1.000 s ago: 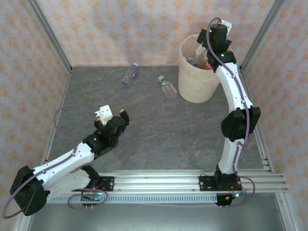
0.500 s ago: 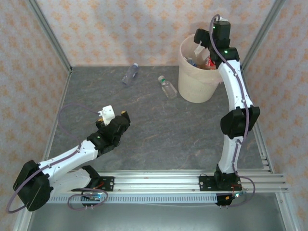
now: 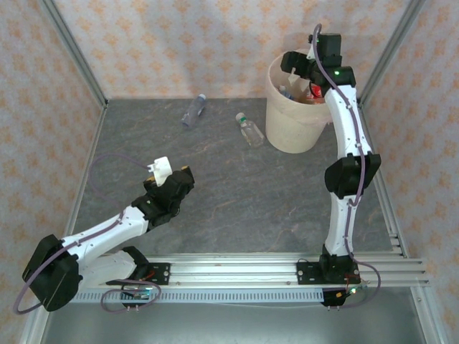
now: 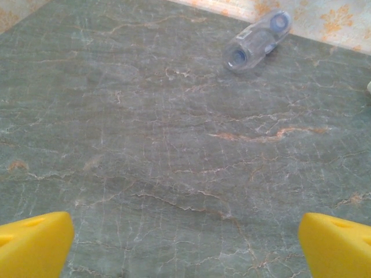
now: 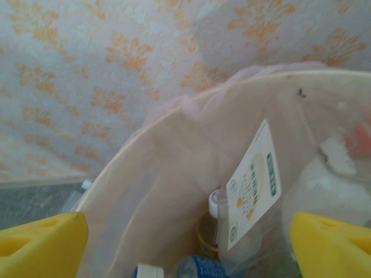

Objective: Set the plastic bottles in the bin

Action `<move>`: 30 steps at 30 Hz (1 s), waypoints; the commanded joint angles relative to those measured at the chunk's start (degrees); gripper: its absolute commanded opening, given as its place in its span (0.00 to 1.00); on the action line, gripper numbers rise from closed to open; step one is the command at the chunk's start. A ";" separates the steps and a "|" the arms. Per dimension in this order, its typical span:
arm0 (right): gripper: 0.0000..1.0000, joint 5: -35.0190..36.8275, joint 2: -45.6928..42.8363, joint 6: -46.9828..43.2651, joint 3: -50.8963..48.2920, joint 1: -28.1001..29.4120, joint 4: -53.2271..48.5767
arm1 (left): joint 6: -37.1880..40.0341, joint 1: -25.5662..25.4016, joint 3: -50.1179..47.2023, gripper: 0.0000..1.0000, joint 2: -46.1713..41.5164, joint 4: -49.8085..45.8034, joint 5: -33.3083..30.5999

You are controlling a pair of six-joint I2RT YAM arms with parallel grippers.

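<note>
The bin (image 3: pixel 290 122), a pale cream bucket with a thin bag liner, stands at the back right of the table. Several plastic bottles (image 3: pixel 300 92) lie inside it. My right gripper (image 3: pixel 294 61) hangs open over the bin's rim with nothing between its fingers. In the right wrist view I look into the bin (image 5: pixel 156 179) at a white-labelled bottle (image 5: pixel 255 194) and a blue-labelled one (image 5: pixel 203 269). On the table lie a blue-capped bottle (image 3: pixel 193 110) (image 4: pixel 257 40) and a green-capped bottle (image 3: pixel 249 130). My left gripper (image 3: pixel 172 170) (image 4: pixel 185 246) is open, low over bare table, well short of the blue-capped bottle.
The grey marbled tabletop (image 3: pixel 237 186) is walled by patterned panels and metal frame posts (image 3: pixel 72 54). The blue-capped bottle lies close to the back wall. The green-capped bottle lies just left of the bin's base.
My right wrist has swung left, bringing the open gripper further over the bin. The left arm has shifted only slightly. The bottles on the table have not moved.
</note>
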 commanded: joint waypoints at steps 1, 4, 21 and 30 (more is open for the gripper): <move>0.91 -3.80 -6.33 -2.91 1.01 -0.05 -5.04 | -0.03 1.69 3.77 1.00 1.07 -2.87 2.07; 0.96 -1.81 -10.87 -3.38 -2.97 0.00 -5.71 | 1.42 3.32 6.38 1.00 2.89 -4.46 4.35; 0.99 -0.55 -49.74 11.13 -66.15 0.02 37.08 | 13.49 16.78 30.85 1.00 26.53 -11.57 22.29; 0.99 -4.92 -61.15 17.19 -83.12 3.70 54.85 | 18.48 22.35 48.20 1.00 40.96 -15.86 29.38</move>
